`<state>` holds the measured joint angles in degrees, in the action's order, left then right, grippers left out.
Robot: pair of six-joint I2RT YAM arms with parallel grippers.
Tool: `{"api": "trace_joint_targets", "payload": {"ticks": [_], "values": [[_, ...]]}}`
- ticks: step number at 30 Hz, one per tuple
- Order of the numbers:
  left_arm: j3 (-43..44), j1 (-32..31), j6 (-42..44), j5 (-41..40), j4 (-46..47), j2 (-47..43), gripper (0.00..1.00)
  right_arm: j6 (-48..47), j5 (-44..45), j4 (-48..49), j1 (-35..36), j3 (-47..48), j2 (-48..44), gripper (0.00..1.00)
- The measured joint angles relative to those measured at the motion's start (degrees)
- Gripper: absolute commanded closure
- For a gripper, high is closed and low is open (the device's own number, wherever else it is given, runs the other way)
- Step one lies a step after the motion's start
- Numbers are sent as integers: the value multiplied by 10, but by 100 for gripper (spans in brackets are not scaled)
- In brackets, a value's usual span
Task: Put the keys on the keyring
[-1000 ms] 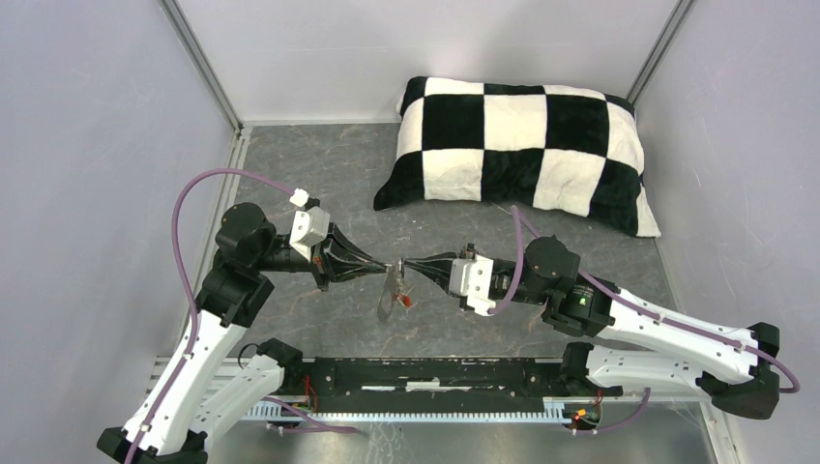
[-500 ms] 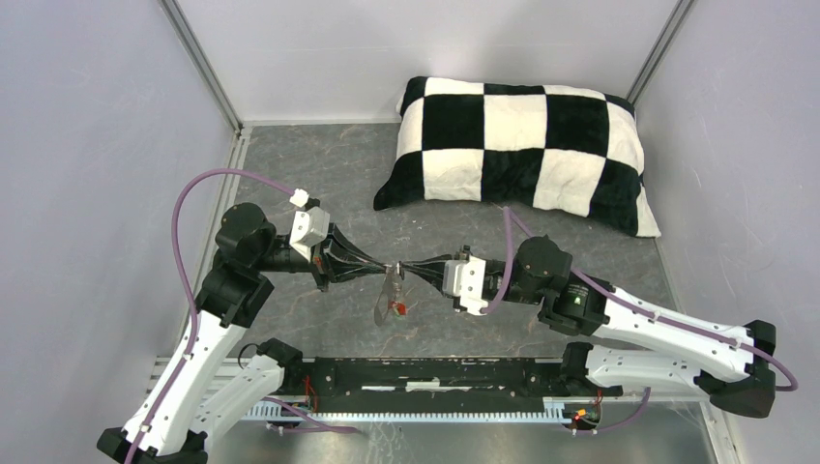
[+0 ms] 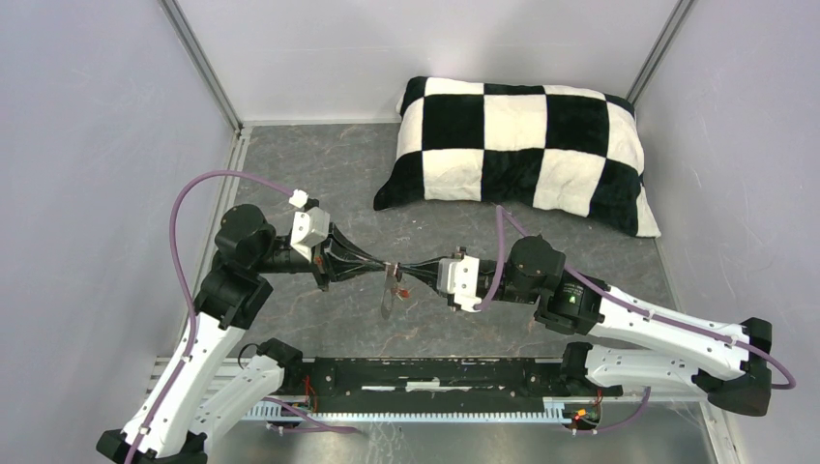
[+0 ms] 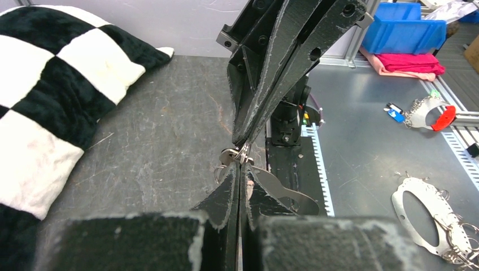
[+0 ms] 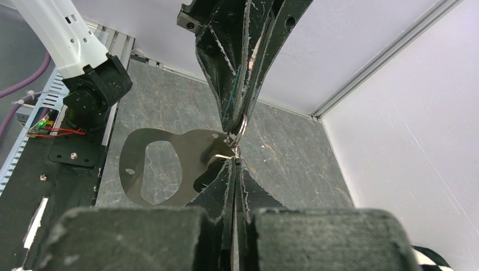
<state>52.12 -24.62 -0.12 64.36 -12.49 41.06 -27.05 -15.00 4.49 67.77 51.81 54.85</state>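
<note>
Grey metal keyring [image 3: 387,298] hangs long-axis toward 6 o'clock from my left gripper [image 3: 380,268] and right gripper [image 3: 407,271], both clamped shut on its top, tip-to-tip, equally near.

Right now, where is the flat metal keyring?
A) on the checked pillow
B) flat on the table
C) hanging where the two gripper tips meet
C: the keyring hangs in the air, under the meeting tips of the left gripper and the right gripper.
</note>
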Motion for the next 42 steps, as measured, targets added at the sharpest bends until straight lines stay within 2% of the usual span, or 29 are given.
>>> {"api": "trace_joint_targets", "payload": {"ticks": [8, 42], "values": [[0, 0, 9, -27, -12, -2, 98, 3, 0, -3, 0, 0, 5, 100], [0, 0, 45, -47, -37, -12, 98, 38, 53, -21, 0, 2, 31, 100]]}}
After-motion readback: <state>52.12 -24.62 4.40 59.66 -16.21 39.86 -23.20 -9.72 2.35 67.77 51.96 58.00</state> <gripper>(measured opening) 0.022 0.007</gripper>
